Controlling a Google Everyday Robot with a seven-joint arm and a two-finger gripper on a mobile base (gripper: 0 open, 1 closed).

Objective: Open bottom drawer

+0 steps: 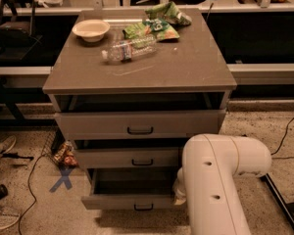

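The bottom drawer (132, 202) is the lowest of three grey-beige drawers in the cabinet. It is pulled well out, its dark inside (134, 181) shows, and its small black bar handle (143, 207) sits at the centre of the front. My white arm (220, 180) fills the lower right. My gripper (178, 192) is at the drawer's right end, mostly hidden behind the arm.
The middle drawer (130, 158) and top drawer (137, 124) stand slightly out. On the cabinet top (186, 67) lie a bowl (90, 30), a plastic bottle (130, 49) and green snack bags (157, 23). A blue X (62, 178), litter and cables mark the floor at left.
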